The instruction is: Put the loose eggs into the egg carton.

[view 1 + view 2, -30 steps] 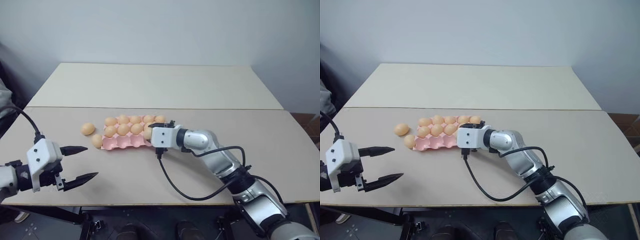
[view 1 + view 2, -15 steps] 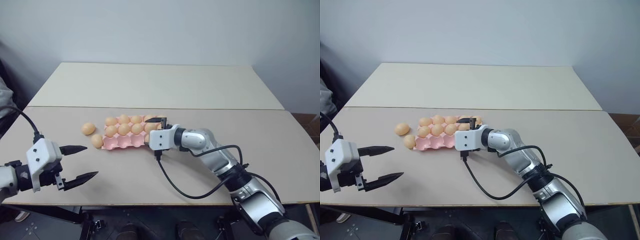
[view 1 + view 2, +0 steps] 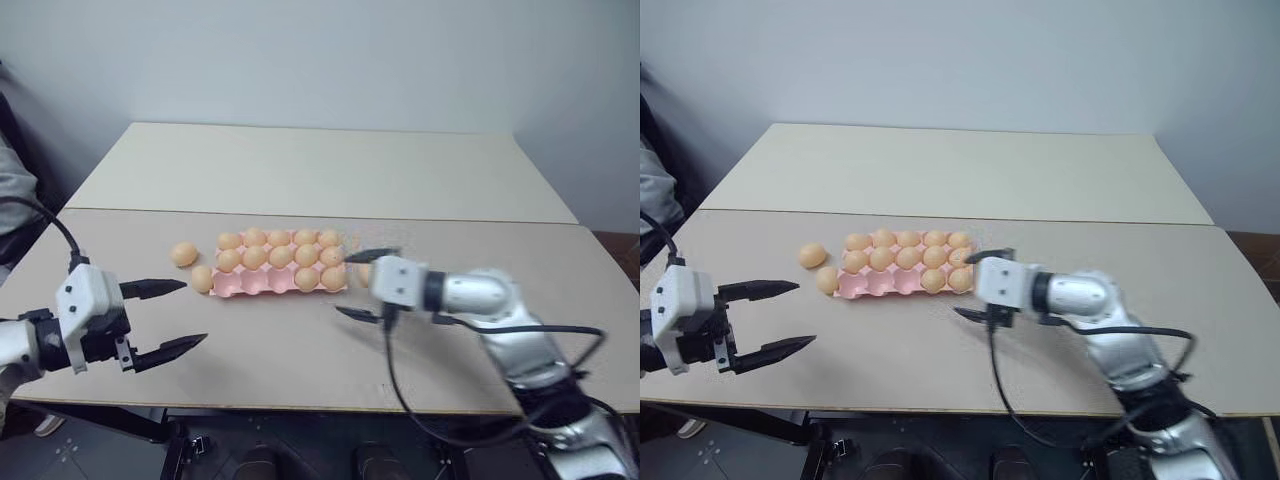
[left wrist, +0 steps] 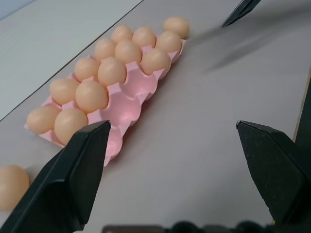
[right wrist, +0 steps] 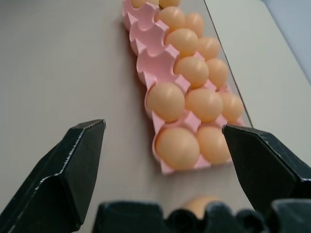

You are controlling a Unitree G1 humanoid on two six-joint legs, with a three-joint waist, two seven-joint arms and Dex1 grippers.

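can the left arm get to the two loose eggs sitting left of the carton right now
Probably yes. The left gripper is open, pointing across bare table toward the two loose eggs beside the egg carton, with nothing between; the right gripper is at the carton's other end.

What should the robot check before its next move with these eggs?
1. Left tool open and empty: ok.
2. Right tool open and empty: ok.
3. Free cups in the egg carton: three empty in the near row: ok.
4. Loose eggs in sight: two by the carton's left end, one by its right end: ok.
5. Every egg in the carton: not ok, three lie on the table.
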